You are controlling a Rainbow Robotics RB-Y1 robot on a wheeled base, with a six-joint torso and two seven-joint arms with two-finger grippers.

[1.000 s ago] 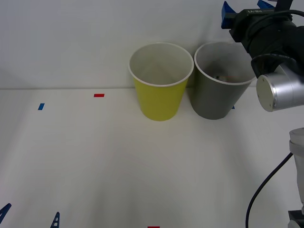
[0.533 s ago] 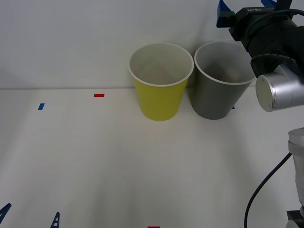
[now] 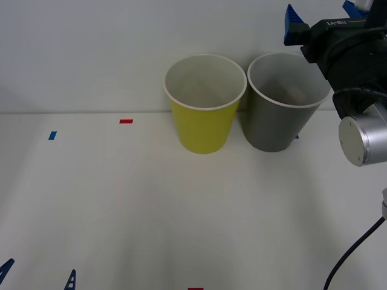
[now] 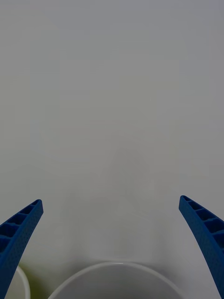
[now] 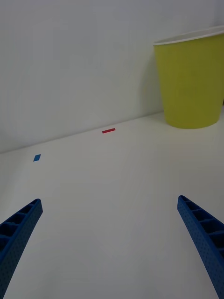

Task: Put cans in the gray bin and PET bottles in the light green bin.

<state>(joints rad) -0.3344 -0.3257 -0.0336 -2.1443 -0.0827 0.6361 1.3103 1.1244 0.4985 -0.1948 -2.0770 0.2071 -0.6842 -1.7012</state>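
Observation:
The gray bin (image 3: 275, 118) stands upright at the back of the table, with the light green bin (image 3: 204, 115) just to its left. My right gripper (image 3: 319, 7) hovers above the gray bin's right side, open with nothing between its fingers. In the right wrist view the right gripper (image 4: 110, 200) faces the wall, with the gray bin's white rim (image 4: 114, 267) below it and a sliver of the light green bin (image 4: 24, 280) beside that. My left gripper (image 3: 39, 275) rests open and empty at the table's near left. The cans and PET bottles are out of view.
A white wall rises right behind both bins. A red tape mark (image 3: 126, 121) and a blue tape mark (image 3: 52, 135) lie on the white table (image 3: 181, 205) at the left. Another red mark (image 3: 195, 289) sits at the front edge. The left wrist view shows the light green bin (image 5: 191, 84).
A small object visible inside the gray bin a second ago has dropped out of sight. My right gripper has shifted slightly to the right above that bin. The left arm is still.

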